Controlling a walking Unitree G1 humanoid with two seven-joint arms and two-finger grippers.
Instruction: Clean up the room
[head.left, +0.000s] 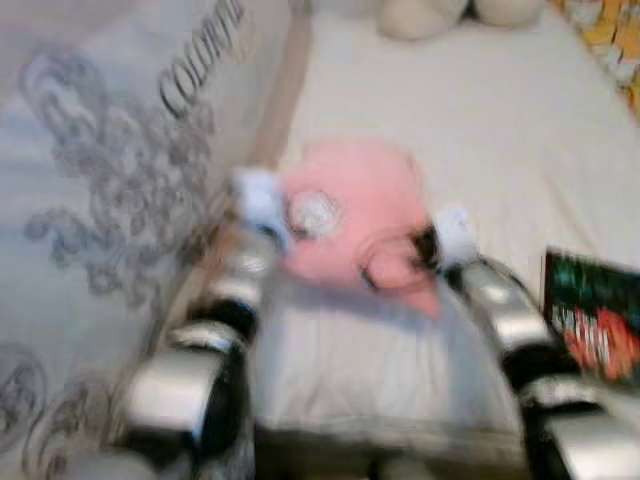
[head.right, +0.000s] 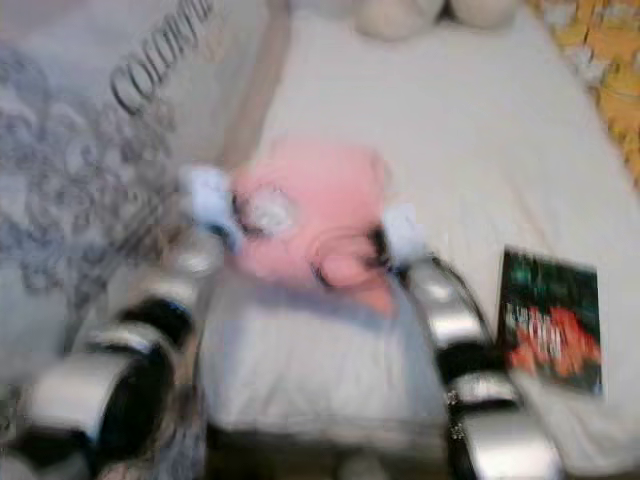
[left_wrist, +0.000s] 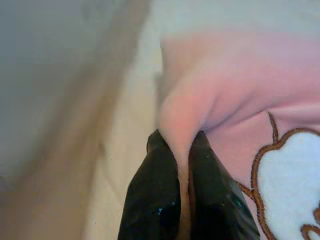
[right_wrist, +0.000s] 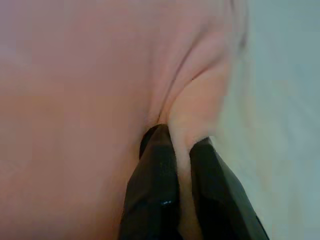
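Head views were motion-blurred, so edges were soft and the lettering on the grey printed bedding (head.left: 110, 180) at the robot's left was cut off and only partly readable. The pink item was spread out between the two hands over the white bed sheet (head.left: 480, 130), near the sheet's left edge beside that bedding. Left hand (left_wrist: 182, 145) was clamped on a fold at the item's left side, both black fingers (left_wrist: 155, 195) pressed against the pinched pink cloth, next to a white patch with brown stitching (left_wrist: 287, 185). Right hand (right_wrist: 182, 137) was likewise pinching a fold on the item's right side, sheet visible just beside it. A dark book with red and green cover art (head.right: 550, 320) lay flat on the sheet to the right, apart from the pink item. Cream plush shapes (head.left: 420, 15) at the far end were cropped by the frame; yellow patterned fabric (head.left: 605, 40) showed at the far right corner.
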